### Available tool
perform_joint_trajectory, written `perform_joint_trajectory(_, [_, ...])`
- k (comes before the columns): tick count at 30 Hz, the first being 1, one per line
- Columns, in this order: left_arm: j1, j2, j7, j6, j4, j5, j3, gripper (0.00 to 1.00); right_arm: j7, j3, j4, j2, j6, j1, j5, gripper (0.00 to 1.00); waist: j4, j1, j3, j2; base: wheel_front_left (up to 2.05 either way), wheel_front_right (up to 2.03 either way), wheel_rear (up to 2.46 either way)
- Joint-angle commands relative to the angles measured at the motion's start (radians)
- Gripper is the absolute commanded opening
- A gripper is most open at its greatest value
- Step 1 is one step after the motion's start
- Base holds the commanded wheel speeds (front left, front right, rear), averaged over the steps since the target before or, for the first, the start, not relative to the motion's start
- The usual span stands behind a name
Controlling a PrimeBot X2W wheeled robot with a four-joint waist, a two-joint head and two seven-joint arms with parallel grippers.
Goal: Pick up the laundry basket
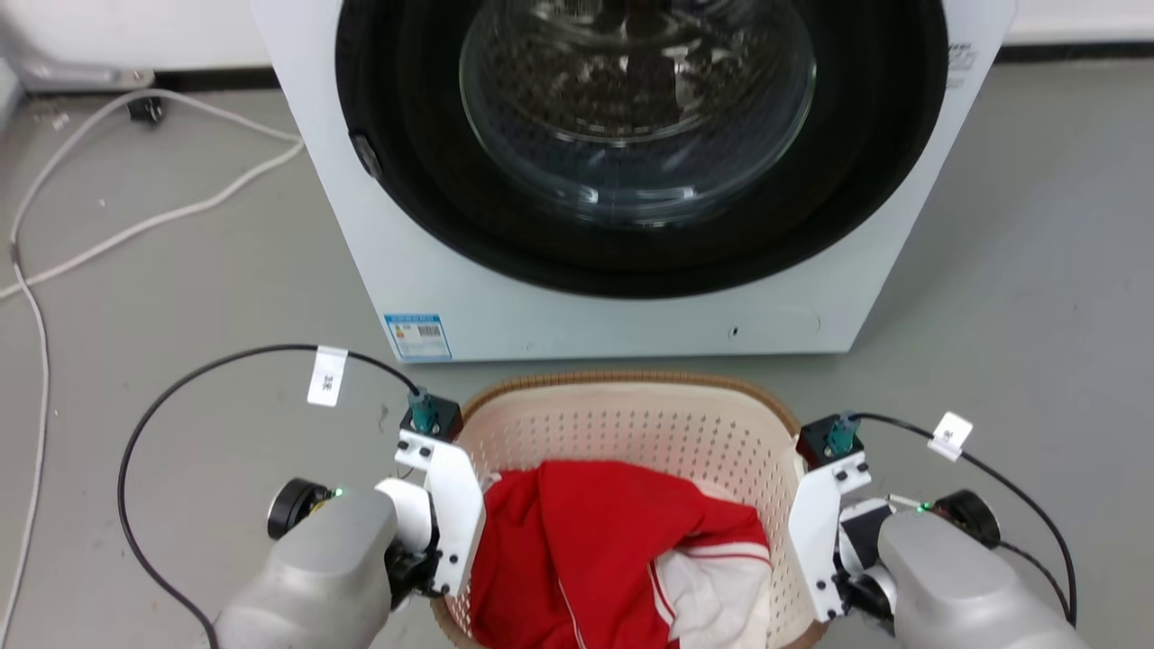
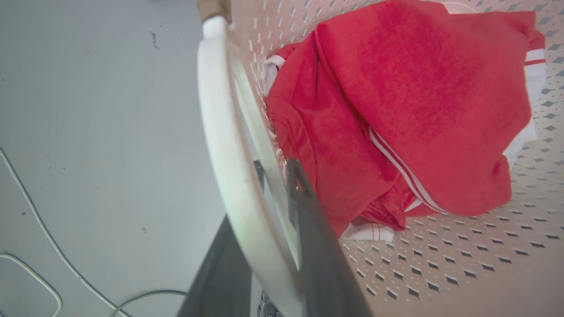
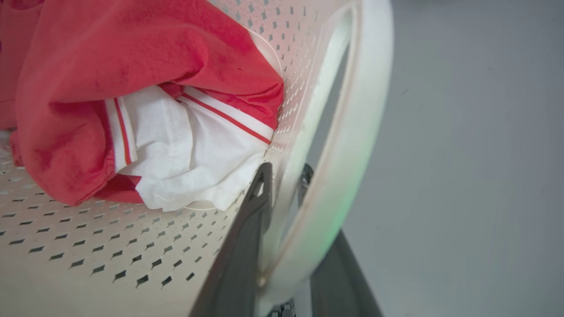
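Jaws clasping laundry basket (image 1: 631,424), washer (image 1: 451,270) close ahead

The left gripper (image 2: 276,169) straddles the white side handle (image 2: 229,145) of the laundry basket (image 2: 440,264). One dark finger (image 2: 317,246) stands inside the basket and the other (image 2: 220,273) outside. The handle's band fills the narrow gap between them, with both fingers against it. Beyond the inner finger, a crumpled red garment (image 2: 418,101) with white stripes lies on the perforated cream surface, reaching close to the inner fingertip. Ahead of the fingers, at the handle's far end, a bit of brown rim (image 2: 211,6) shows. On the outer finger's side is grey floor (image 2: 97,132), with thin white cables (image 2: 53,246) lying near the gripper's base.
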Motion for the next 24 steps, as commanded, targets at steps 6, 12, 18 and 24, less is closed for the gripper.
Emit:
perform_joint_trajectory(6, [0.026, 0.012, -0.015, -0.009, -0.002, -0.023, -0.028, 0.0, 0.01, 0.06, -0.01, -0.011, 0.003, 0.047, 0.05, 0.0, -0.002, 0.0002, -0.062, -0.0001, 0.0, 0.0, 0.0])
perform_joint_trajectory(12, [0.043, 0.018, -0.026, -0.006, 0.007, -0.044, -0.053, 0.0, 0.003, 0.105, -0.005, -0.014, 0.003, 0.07, 0.097, 0.0, -0.003, 0.0002, -0.097, -0.0001, 0.0, 0.0, 0.0])
perform_joint_trajectory(18, [0.052, 0.023, -0.032, -0.006, 0.014, -0.063, -0.074, 0.0, -0.005, 0.144, -0.001, -0.014, 0.003, 0.083, 0.138, 0.0, -0.004, 0.0002, -0.118, -0.0001, 0.0, 0.0, 0.0])
perform_joint_trajectory(24, [0.054, 0.022, -0.036, -0.006, 0.019, -0.082, -0.089, 0.0, -0.013, 0.181, 0.002, -0.015, 0.003, 0.079, 0.174, 0.0, -0.003, 0.0002, -0.127, -0.0001, 0.0, 0.0, 0.0])
